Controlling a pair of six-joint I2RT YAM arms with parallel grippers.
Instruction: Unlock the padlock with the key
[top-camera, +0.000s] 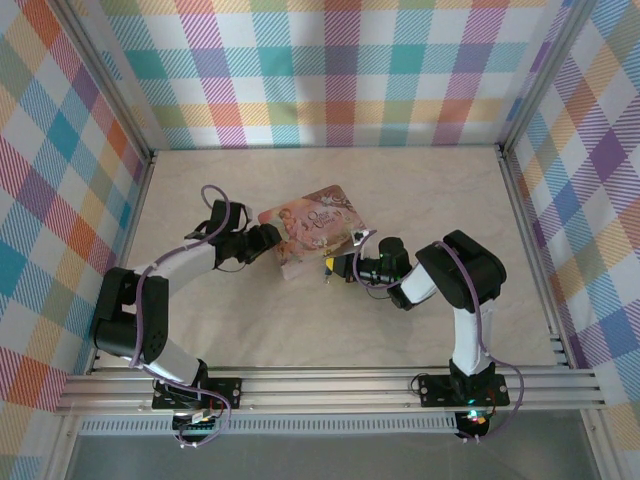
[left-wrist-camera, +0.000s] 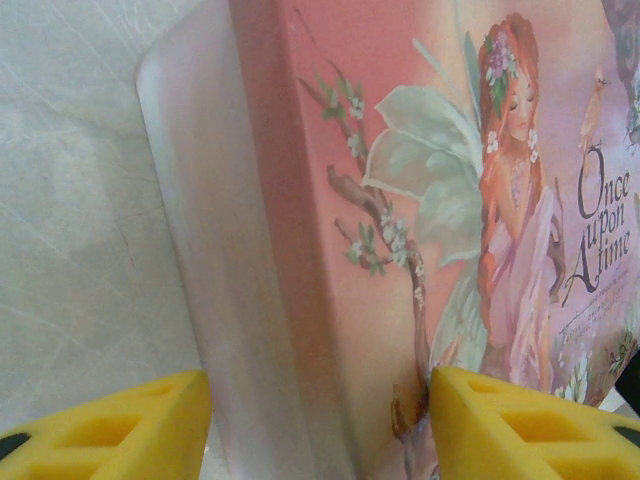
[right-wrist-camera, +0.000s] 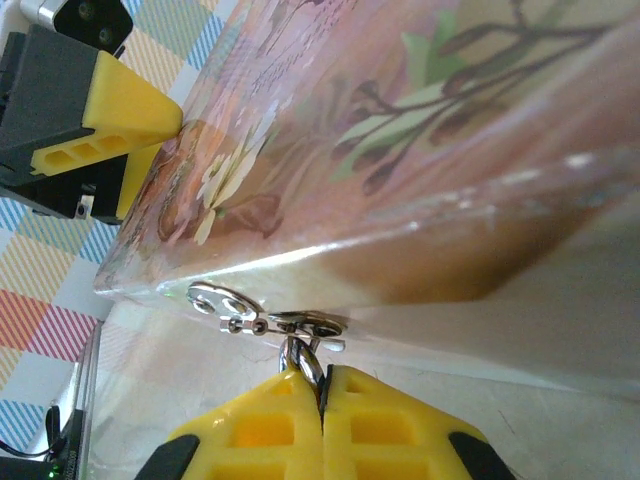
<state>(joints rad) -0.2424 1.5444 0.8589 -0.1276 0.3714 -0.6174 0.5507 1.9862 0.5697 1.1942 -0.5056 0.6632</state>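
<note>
Pink tin (top-camera: 312, 232) is seen at centre of the top view, lying on the table (top-camera: 420, 200). Left hand (top-camera: 266, 239) is placed at its left end. In the left wrist view the yellow fingers (left-wrist-camera: 110, 430) are held about half open, astride the tin's edge, both against it; tin is gripped. Right hand (top-camera: 343, 266) is set at the tin's lower right edge. In the right wrist view its fingers (right-wrist-camera: 250, 430) are pressed fully together, with a silvery loop (right-wrist-camera: 303, 357) pinched at the tips. Loop is hung from the metal clasp (right-wrist-camera: 265, 322) on the tin's rim. Padlock (top-camera: 327, 267) is placed at that edge, at the right fingertips; blue body is too small to resolve. Shackle or key ring cannot be told.
</note>
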